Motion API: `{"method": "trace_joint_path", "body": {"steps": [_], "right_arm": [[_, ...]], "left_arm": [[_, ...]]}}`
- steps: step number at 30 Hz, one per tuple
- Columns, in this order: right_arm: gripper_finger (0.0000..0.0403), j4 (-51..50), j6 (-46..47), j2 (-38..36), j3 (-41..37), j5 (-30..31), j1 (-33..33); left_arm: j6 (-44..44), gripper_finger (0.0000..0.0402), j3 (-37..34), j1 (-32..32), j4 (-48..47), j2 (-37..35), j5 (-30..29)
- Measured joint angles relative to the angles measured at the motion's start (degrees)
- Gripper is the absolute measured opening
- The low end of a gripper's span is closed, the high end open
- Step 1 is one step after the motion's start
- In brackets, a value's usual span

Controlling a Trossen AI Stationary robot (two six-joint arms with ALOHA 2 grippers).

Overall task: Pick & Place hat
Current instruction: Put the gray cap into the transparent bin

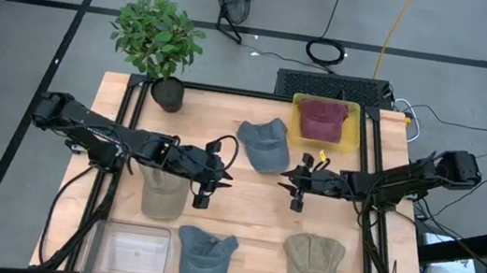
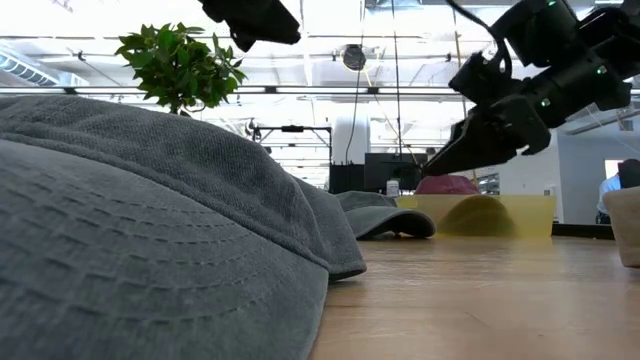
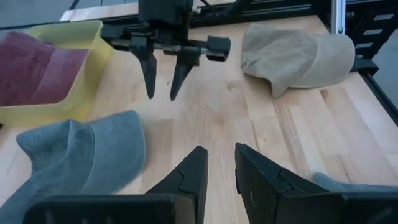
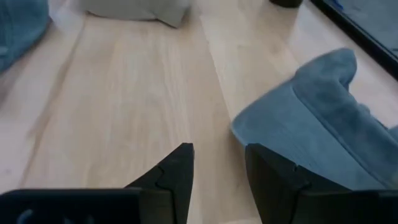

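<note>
Blue cap (image 1: 264,145) is lying just beside the empty, partly open right pincer (image 1: 299,184), which should be lowering squarely over its crown; left pincer (image 1: 207,181) is waiting, narrowly open and empty.

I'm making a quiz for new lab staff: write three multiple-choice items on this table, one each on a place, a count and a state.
1. Where is the maroon hat?
A. in the yellow bin
B. in the clear tray
C. beside the plant

2. How many blue-grey hats lie on the table?
A. one
B. two
C. four

3. What does the right hand hold?
A. a tan hat
B. a blue-grey hat
C. nothing

Answers: 1 A, the high view shows it inside the bin. 2 B, one by the bin, one at the near edge. 3 C, its fingers stand apart over bare wood.
</note>
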Motion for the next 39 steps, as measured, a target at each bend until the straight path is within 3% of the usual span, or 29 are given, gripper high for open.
{"method": "trace_joint_path", "body": {"steps": [11, 18, 26, 31, 39], "right_arm": [[0.013, 0.44, -0.84, -0.56, 0.02, 1.33, 0.07], [0.013, -4.95, 0.31, -0.56, 0.02, 1.31, 0.07], [0.013, -2.54, -0.04, -0.56, 0.02, 1.74, 0.06], [0.013, -3.27, -1.43, 0.95, 0.02, 7.49, 0.05], [0.0148, 1.08, -4.11, 8.1, 0.0, 11.08, 0.09]], "left_arm": [[-0.81, 0.0088, 0.0, -0.48, -1.67, 0.0, -0.02], [-0.72, 0.0088, 0.0, -0.5, -0.1, 0.0, -0.02], [-0.79, 0.0088, 0.0, -0.48, -0.23, 0.0, -0.02], [-0.7, 0.0088, 0.0, -0.46, -0.08, 0.0, -0.02], [-0.52, 0.0088, 0.0, -0.46, 0.96, 0.0, -0.04]]}}
